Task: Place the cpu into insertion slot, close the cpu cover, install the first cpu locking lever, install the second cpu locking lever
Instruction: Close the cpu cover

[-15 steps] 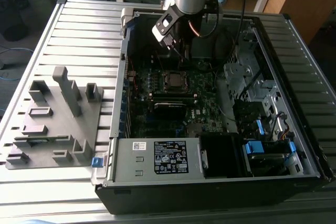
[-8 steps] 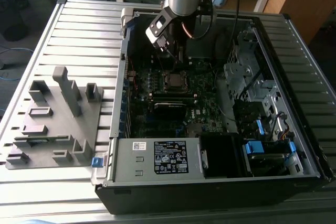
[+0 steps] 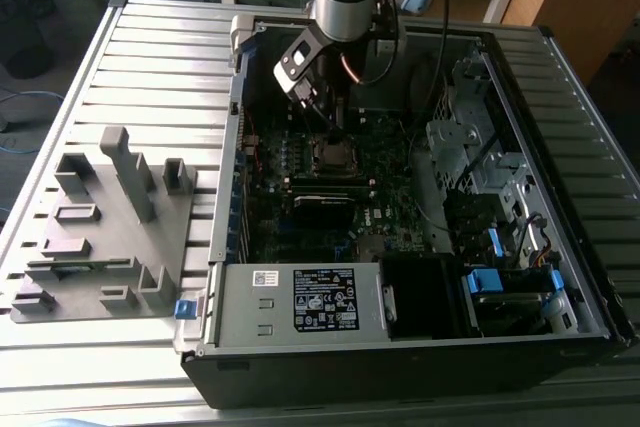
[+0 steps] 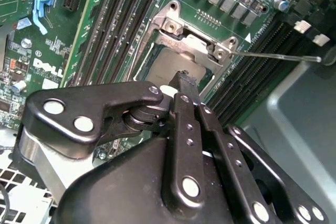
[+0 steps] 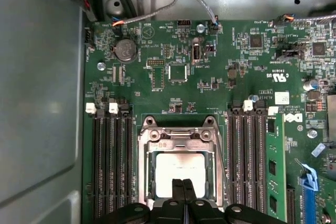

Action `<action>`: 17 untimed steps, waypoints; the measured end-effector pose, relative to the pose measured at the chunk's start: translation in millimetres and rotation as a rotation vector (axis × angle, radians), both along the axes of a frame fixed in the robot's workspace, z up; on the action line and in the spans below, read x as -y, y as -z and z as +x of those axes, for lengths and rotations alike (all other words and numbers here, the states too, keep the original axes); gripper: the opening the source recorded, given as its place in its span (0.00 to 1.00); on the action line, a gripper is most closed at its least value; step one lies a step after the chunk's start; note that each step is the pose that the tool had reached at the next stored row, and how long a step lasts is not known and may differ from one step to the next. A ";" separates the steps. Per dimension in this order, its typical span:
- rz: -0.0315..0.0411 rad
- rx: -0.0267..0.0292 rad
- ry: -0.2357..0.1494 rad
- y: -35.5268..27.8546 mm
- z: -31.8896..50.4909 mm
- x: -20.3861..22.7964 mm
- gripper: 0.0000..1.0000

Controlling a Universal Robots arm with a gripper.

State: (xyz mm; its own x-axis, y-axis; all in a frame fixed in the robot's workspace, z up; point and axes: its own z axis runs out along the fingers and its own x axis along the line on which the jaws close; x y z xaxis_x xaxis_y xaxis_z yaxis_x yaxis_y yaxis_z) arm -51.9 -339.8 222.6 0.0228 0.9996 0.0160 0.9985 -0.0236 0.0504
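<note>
The cpu, a pale square chip, lies flat in the insertion slot on the green motherboard. Around it the silvery cpu cover lies down, its cut-out showing the chip's face. My gripper is shut with nothing between its fingers, and the tip sits over the chip's edge; whether it touches I cannot tell. The cover's hinge end lies just past the tip. A thin metal lever rod sticks out sideways from the socket's corner. In the exterior view the gripper hangs right above the slot.
Black memory slots flank the socket on both sides, and a green memory module stands beyond one bank. The open computer case walls the board in, with a power supply in front. A grey fixture lies at the exterior view's left.
</note>
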 end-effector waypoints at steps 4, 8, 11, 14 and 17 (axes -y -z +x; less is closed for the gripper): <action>-0.0070 -0.0001 0.001 3.5 0.0 0.0 0.11; -0.0110 -0.0002 0.001 4.6 0.0 0.0 0.11; -0.0110 0.0000 -0.005 4.9 0.0 0.0 0.11; -0.0108 0.0004 -0.054 5.4 0.0 0.0 0.11; -0.0109 0.0006 -0.108 5.9 0.0 0.0 0.11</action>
